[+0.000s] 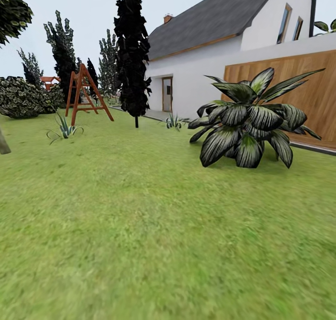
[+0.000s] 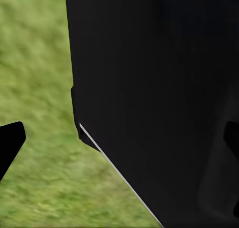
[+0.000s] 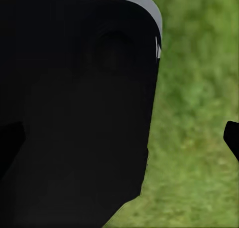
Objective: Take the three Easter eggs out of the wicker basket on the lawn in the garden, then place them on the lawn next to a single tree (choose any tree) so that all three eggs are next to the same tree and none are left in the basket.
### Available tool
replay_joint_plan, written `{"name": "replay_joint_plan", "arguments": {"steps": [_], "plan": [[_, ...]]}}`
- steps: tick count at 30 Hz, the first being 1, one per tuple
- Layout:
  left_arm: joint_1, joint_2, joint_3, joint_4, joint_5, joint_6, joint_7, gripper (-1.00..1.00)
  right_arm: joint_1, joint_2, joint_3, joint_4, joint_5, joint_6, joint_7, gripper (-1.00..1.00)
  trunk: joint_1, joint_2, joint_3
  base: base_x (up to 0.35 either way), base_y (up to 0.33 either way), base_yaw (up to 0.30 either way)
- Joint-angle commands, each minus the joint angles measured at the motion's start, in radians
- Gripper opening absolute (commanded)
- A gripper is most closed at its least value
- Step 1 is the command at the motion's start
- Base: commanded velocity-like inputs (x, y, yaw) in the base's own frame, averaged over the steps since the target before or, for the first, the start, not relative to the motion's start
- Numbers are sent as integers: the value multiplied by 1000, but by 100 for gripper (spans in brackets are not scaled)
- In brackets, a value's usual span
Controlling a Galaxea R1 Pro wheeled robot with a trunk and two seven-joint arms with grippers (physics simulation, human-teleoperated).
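The lawn (image 1: 154, 226) spreads wide and green ahead in the head view. A tree's grey-brown leaning trunk (image 1: 3, 142) cuts the left edge, with its dark crown (image 1: 11, 10) at the top left. A tall, narrow black-leaved tree (image 1: 133, 54) stands farther off on a thin stem. The Easter eggs and the wicker basket are out of view. In the left wrist view my left gripper (image 2: 119, 138) is open, its fingertips (image 2: 11, 140) far apart over grass beside the robot's black body. My right gripper (image 3: 122, 138) is open too, one fingertip (image 3: 232, 138) showing over grass.
A big striped broad-leaved plant (image 1: 247, 124) sits at the right, in front of a wooden wall (image 1: 298, 91) and a white house (image 1: 205, 73). Small agaves (image 1: 64, 129) (image 1: 175, 121), a red-brown swing frame (image 1: 86, 93) and a bush (image 1: 21, 98) stand farther back.
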Motion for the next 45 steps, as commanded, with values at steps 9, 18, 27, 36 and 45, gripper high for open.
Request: {"name": "replay_joint_plan", "arguments": {"steps": [9,18,27,36,45], "plan": [[0,0,1,0,1,0,-4,100,-2,0,0,3,8,0,2,100,1,0,-1,311,183,-45],[0,0,1,0,1,0,-4,100,-1,0,0,3,8,0,2,100,1,0,-1,312,182,-172],[0,0,1,0,1,0,-4,100,-2,0,0,3,9,0,2,100,1,0,-1,312,182,-5],[0,0,1,0,1,0,-4,100,-1,0,0,3,8,0,2,100,1,0,-1,312,182,0],[0,0,1,0,1,0,-4,100,-1,0,0,3,9,0,2,100,1,0,-1,312,182,0]]}}
